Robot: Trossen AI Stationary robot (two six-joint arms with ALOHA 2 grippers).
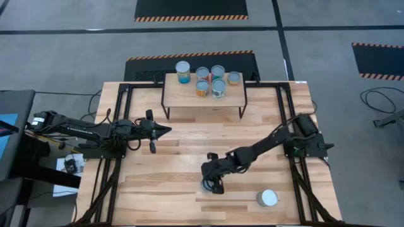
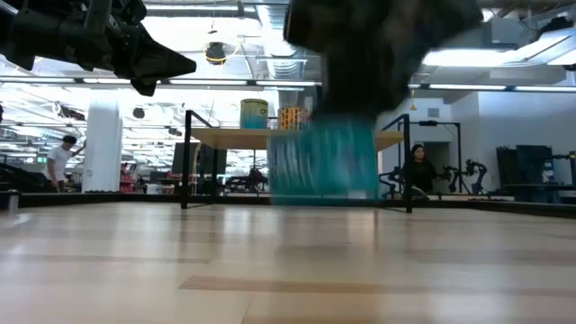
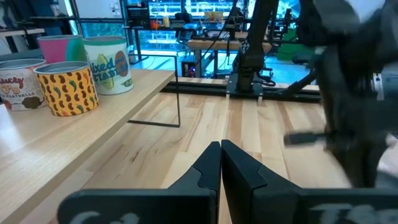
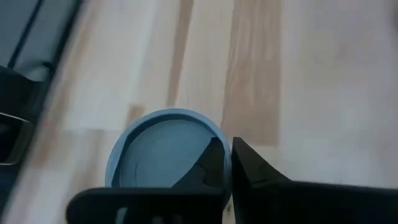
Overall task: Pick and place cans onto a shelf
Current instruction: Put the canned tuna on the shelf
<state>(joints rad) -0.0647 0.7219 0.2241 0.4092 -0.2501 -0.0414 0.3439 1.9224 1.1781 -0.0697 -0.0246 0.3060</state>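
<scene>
Teal-labelled can [image 2: 322, 160] hangs above the tabletop [image 1: 189, 142], front centre, directly under the right gripper [image 1: 214, 184]. That claw's fingers are pinched together on the can's rim [image 4: 166, 144], holding the can. Left gripper [image 1: 165, 130] waits closed, near the shelf [image 1: 203, 99], where six cans stand. One more can [image 1: 267, 198] sits front right. Judgement: rigid, light tin, smooth label, likely slippery; grip the sidewall mid-height with jaws spread across the diameter, not the rim.
</scene>
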